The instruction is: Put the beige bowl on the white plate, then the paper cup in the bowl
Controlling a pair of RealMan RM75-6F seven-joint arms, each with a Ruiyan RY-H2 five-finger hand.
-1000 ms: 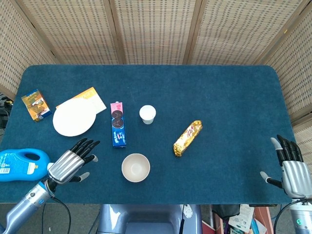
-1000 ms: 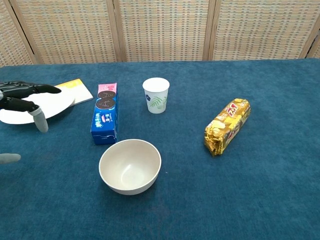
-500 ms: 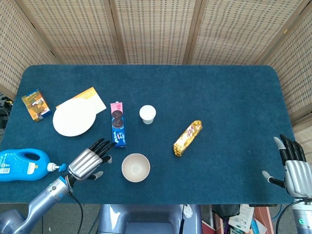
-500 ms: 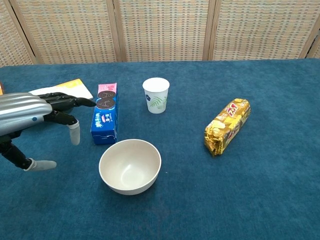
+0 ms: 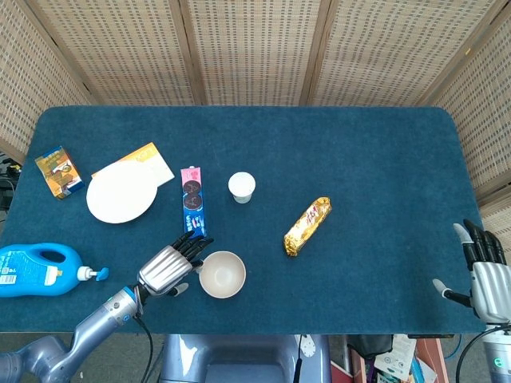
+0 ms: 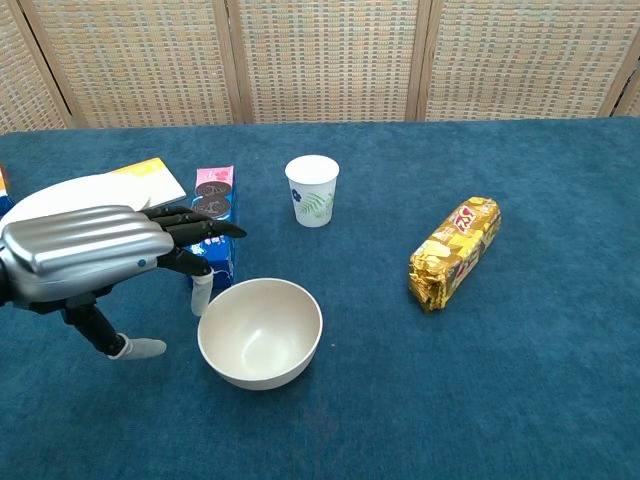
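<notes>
The round beige bowl (image 5: 222, 274) stands upright on the dark blue carpet-like table cover (image 5: 367, 159), near the front edge of the table, its opening facing up; being round, it has no long axis. The left hand (image 5: 170, 264), silver with black fingers, is just beside the bowl's left rim with the fingers spread and holding nothing. In the chest view the fingertips (image 6: 226, 231) reach over the bowl's (image 6: 260, 331) far left side; whether a finger touches the rim, I cannot tell.

The white paper cup with a green leaf print (image 6: 312, 190) stands upright, mouth up, behind the bowl and well apart from it. The round white plate (image 5: 121, 192) lies flat at the left part of the table, partly on a yellow and white booklet (image 5: 149, 160).

Between plate and cup lies a blue and pink cookie box (image 5: 192, 202), with its long axis running from front to back. To the right of the bowl lies a golden snack packet (image 5: 307, 225), its long axis diagonal. A small orange snack box (image 5: 58, 171) and a blue detergent bottle (image 5: 36, 269) are at the left edge.

The right hand (image 5: 482, 273) is past the right front corner of the table, fingers extended and slightly apart, empty. Woven screen panels (image 5: 255, 48) close the room behind the table.
</notes>
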